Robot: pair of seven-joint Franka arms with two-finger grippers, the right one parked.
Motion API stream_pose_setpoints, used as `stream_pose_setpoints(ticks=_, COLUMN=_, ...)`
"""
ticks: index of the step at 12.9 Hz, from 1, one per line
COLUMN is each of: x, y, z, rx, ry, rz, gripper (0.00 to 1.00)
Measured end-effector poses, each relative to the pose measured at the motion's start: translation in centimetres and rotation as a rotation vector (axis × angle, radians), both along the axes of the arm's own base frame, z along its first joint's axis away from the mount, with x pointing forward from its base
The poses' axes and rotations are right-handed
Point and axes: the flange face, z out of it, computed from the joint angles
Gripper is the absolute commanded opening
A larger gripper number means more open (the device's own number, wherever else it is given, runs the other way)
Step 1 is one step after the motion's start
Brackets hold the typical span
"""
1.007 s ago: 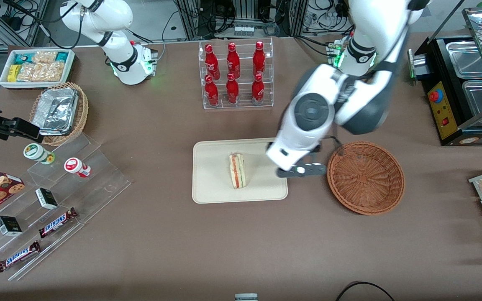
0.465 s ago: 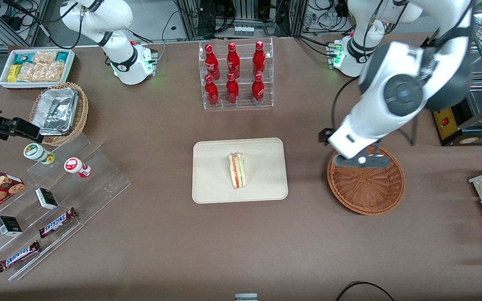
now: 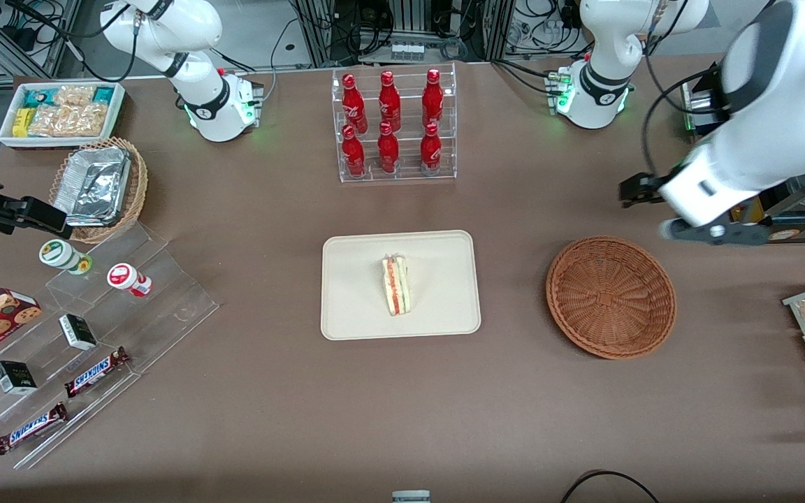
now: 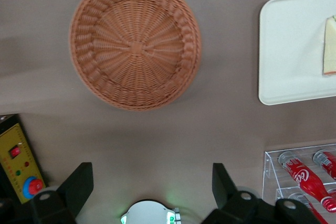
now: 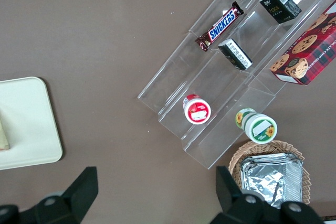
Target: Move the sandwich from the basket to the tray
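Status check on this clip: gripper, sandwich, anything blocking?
Gripper open, empty, up above the table toward the working arm's end. Sandwich lying on the tray. Basket empty. Nothing in the way.

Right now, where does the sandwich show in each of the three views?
Front view: sandwich lies mid-tray.
Left wrist view: sandwich cut off by the picture's edge, on the tray.
Right wrist view: only a sliver at the edge.
Shared landmark: the tray.
The gripper hangs open, away from the basket.
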Motion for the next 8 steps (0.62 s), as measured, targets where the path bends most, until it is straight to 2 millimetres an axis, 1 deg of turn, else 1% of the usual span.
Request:
stream_pose_setpoints(ticks=1, x=-0.4, y=1.1, z=0.8, rx=0.000, ry=-0.004, rz=0.013, gripper=1.00)
stream_pose_setpoints(ticks=4, x=-1.6, y=2.8, z=2.6, rx=0.009, ry=0.003, rz=0.041, gripper=1.00)
stream_pose_setpoints(ticks=6, x=-1.9, y=4.3, z=3.8, rx=0.017, ry=-0.012, rz=0.067, gripper=1.00)
stream_pose_setpoints(ticks=8, x=-2.0, y=5.3, z=4.7, rx=0.043, ry=-0.034, rz=0.081, gripper=1.00)
